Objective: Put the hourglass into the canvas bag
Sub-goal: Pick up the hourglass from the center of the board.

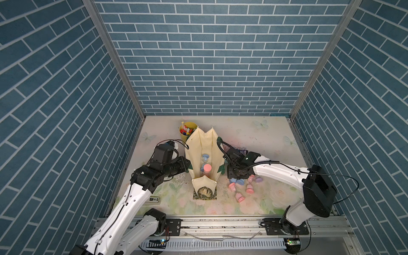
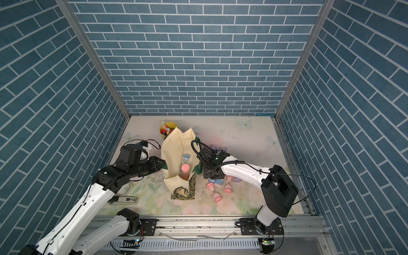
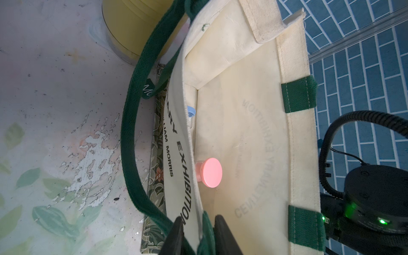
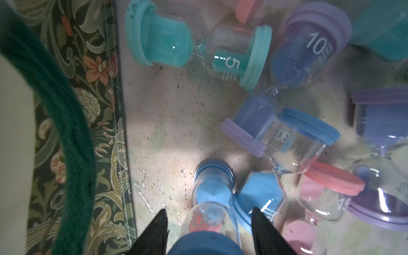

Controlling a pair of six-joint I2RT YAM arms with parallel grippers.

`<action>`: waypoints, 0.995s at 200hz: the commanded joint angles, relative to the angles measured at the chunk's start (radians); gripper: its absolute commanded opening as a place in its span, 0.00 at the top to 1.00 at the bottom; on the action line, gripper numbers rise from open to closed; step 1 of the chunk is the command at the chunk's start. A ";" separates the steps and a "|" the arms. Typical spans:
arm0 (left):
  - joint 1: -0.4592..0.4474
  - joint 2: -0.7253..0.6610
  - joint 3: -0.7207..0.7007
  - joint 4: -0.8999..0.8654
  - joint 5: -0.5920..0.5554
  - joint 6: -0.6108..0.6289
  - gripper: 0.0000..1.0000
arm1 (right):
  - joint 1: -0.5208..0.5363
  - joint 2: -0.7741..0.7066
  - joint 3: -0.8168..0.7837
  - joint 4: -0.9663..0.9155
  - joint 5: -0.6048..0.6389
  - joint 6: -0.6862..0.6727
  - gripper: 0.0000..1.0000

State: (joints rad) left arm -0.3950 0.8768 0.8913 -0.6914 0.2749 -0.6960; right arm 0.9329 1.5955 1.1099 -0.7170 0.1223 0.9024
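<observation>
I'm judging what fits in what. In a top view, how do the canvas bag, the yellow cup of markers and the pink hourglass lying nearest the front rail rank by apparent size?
1. canvas bag, by far the largest.
2. yellow cup, though it is partly hidden behind the bag and stands farther back.
3. pink hourglass, the smallest.

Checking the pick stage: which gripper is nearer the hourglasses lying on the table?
Right. The right gripper hangs over the hourglasses, jaws open either side of a blue hourglass. The left gripper is across the canvas bag from them, clamped on its rim.
</observation>
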 commanded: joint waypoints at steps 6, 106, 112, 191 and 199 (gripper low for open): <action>0.007 -0.004 -0.015 -0.007 0.000 0.007 0.72 | -0.004 0.009 -0.014 0.007 0.009 0.033 0.44; 0.006 0.013 -0.011 -0.008 0.010 0.008 0.70 | -0.012 -0.044 -0.027 -0.001 0.041 0.029 0.66; 0.006 0.014 -0.007 -0.009 0.006 0.010 0.70 | -0.012 -0.054 -0.032 0.001 0.044 0.029 0.67; 0.007 0.058 0.064 -0.087 -0.008 0.041 0.62 | -0.039 -0.148 -0.024 -0.017 0.076 0.021 0.74; 0.006 0.057 0.066 -0.092 -0.012 0.044 0.61 | -0.043 -0.163 -0.028 -0.015 0.081 0.019 0.74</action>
State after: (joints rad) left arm -0.3950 0.9329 0.9207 -0.7338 0.2768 -0.6804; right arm 0.9051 1.4887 1.0855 -0.7162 0.1627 0.9085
